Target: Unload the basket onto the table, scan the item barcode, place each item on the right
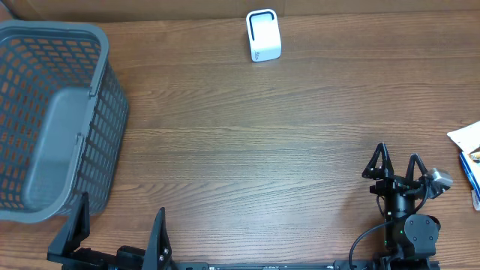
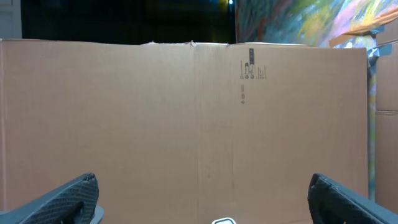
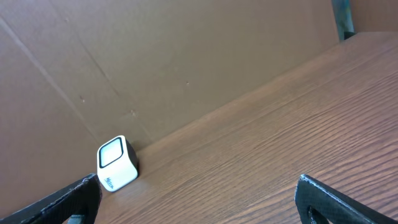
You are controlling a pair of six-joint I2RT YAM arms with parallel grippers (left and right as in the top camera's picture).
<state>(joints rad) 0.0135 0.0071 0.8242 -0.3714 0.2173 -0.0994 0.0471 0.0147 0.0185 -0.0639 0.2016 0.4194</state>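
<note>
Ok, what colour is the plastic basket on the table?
The basket is grey, with slotted mesh walls. The overhead view shows it best.

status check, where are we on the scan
Left gripper open, empty. Right gripper open, empty. Scanner upright at far edge, untouched. Basket off to the left, not in the way.

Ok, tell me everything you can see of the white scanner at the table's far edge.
The scanner is a small white block with rounded corners, plastic by its look, with a dark-framed window on its face and small lettering below. It stands upright on the wooden table, close to the cardboard wall; contact with that is unclear. Nothing else touches it.
</note>
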